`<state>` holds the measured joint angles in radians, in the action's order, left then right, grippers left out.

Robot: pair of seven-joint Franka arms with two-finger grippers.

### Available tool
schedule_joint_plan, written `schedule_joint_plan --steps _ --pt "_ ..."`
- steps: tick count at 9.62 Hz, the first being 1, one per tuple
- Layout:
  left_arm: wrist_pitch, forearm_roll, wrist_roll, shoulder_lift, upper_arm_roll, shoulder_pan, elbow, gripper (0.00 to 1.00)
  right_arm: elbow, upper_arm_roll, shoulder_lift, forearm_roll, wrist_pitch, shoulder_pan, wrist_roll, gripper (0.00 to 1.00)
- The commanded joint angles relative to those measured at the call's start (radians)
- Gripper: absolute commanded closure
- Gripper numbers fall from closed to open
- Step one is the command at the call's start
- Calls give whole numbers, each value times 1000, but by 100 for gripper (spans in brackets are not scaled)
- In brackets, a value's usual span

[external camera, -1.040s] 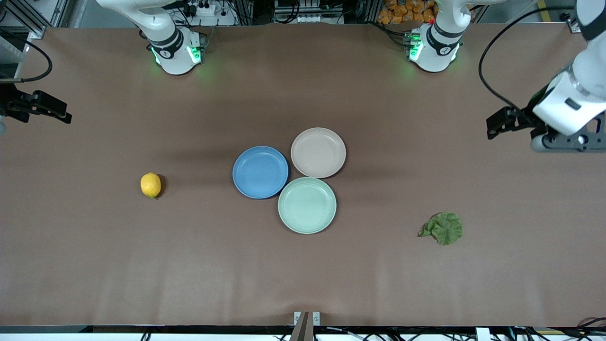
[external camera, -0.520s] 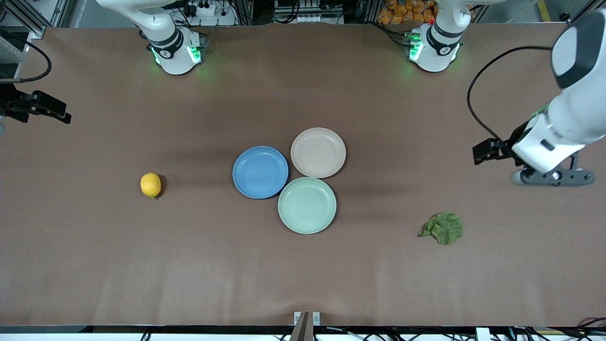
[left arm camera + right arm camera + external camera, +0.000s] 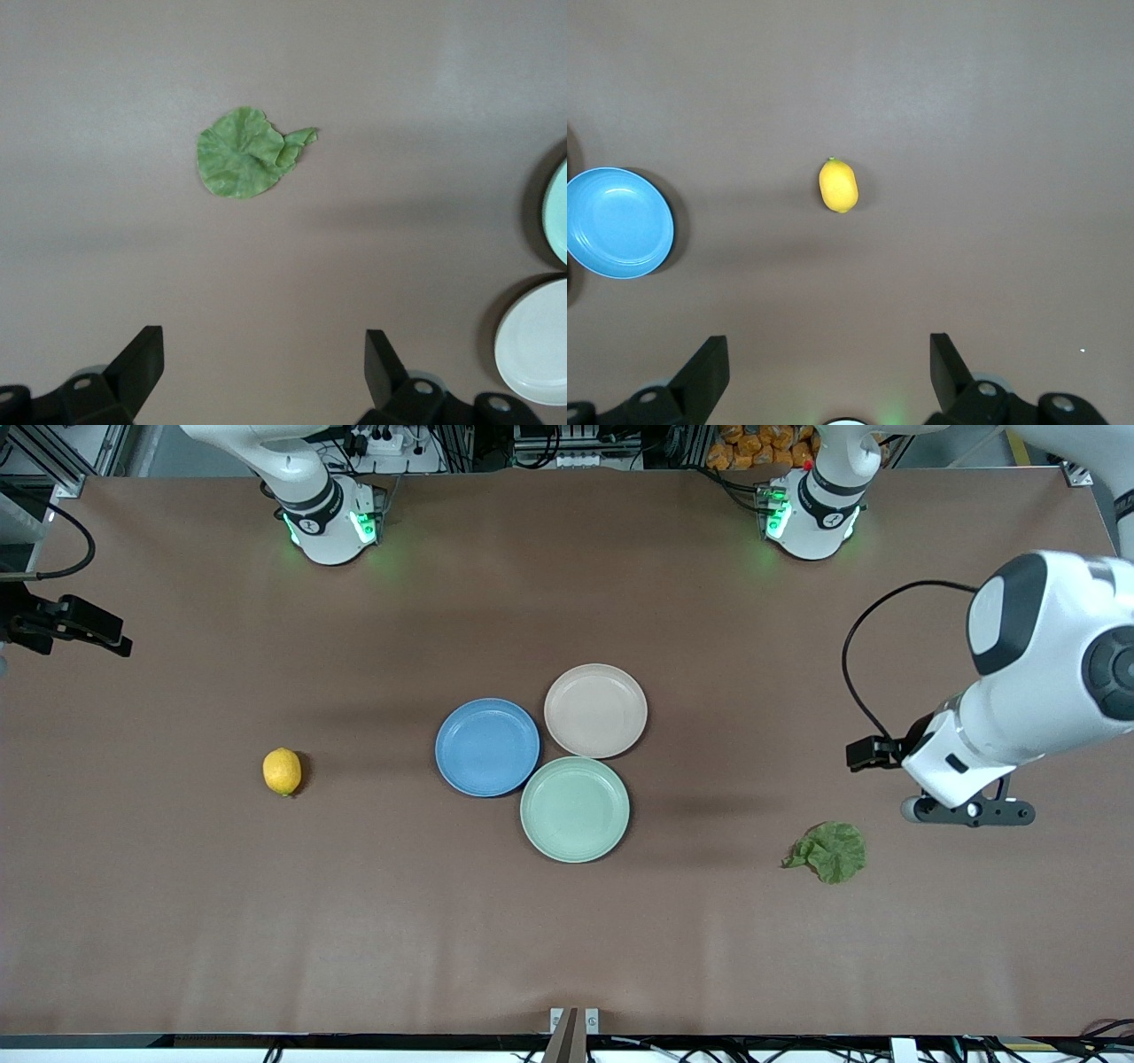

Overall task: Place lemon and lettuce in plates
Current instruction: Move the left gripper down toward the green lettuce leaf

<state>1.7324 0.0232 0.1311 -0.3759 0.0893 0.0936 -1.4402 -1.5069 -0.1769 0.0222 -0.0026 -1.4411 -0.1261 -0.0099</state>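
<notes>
Three plates touch mid-table, all bare: blue [image 3: 487,747], beige [image 3: 595,710], mint [image 3: 575,809] nearest the camera. Lemon [image 3: 282,771] sits on the table toward the right arm's end, lettuce [image 3: 830,851] toward the left arm's end. Left gripper [image 3: 264,367] hangs wide open and empty over bare table beside the lettuce; right gripper [image 3: 829,372], equally open and empty, waits over the table's edge.

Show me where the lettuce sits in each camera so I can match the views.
Front view: lettuce lies on the table toward the left arm's end, nearer the camera than the plates.
Left wrist view: lettuce upper middle, away from the open fingers.
Right wrist view: not in it.
Shared landmark: the mint-green plate.
</notes>
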Motion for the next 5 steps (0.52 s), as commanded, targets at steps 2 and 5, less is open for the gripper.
schedule_joint_plan --steps 2,5 --pt "29 26 -5 -79 -3 -22 23 0 19 4 28 0 8 0 1 0" --pt "122 96 -8 -174 -2 -20 23 0 13 4 77 0 -13 -7 1 0"
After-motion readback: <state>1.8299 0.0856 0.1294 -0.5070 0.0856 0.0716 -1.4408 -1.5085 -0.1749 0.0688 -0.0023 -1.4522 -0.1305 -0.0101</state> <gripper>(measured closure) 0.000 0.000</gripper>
